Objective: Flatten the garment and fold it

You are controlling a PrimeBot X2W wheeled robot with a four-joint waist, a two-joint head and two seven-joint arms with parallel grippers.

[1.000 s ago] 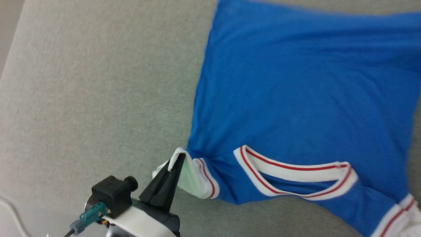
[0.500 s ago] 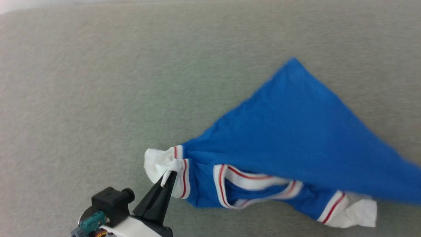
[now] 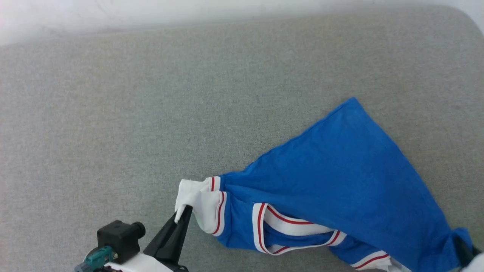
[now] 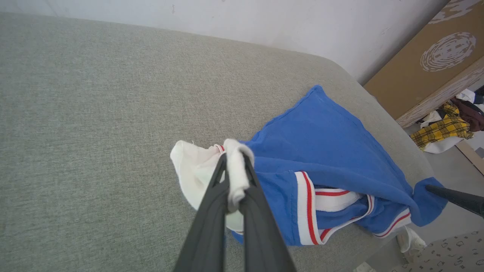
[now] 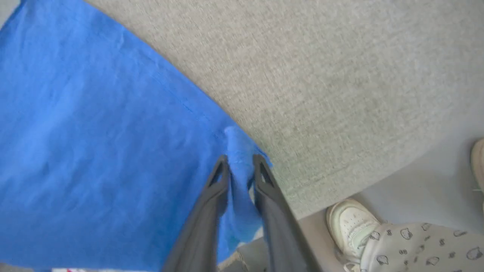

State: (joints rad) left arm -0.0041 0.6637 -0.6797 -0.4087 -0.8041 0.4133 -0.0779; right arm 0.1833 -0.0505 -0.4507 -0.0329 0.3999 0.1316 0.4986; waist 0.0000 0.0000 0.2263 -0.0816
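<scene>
Sprawling grey surface (image 3: 113,113), garment (image 3: 340,170), white wall (image 4: 264,22)

garment (image 3: 340,177) | royal blue, white sleeves (red-striped trim) | bunched into a triangle, collar up | on grey cushion (image 3: 151,113)

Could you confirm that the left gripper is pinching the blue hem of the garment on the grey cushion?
Not quite: the left gripper is pinching a white sleeve of the garment, not its blue hem, as the left wrist view shows. The garment does lie on the grey cushion.
</scene>
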